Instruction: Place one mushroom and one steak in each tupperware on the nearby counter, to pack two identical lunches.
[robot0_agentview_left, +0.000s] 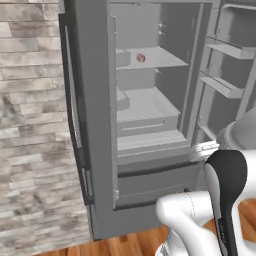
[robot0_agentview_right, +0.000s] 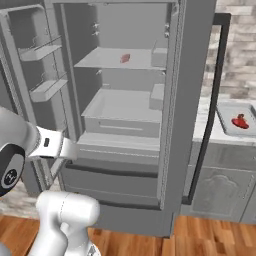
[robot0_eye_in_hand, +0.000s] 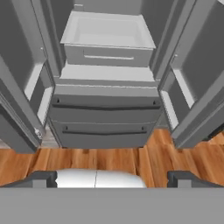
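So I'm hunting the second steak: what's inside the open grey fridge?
On the open grey fridge's upper shelf lies one small pinkish steak. The lower tray looks empty. The closed bottom drawers hide whatever they contain.

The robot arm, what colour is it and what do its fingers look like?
The arm is smooth, rounded and white, with glossy black bands at its joints. The gripper has two small, blocky, dark grey fingertips.

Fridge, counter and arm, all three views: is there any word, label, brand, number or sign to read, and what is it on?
None readable.
Fridge: plain grey shelves, drawers and doors, no label.
Steak on its upper shelf: no marking.
Tupperware on the counter: no print.
Arm: a small round mark, too blurred to read.
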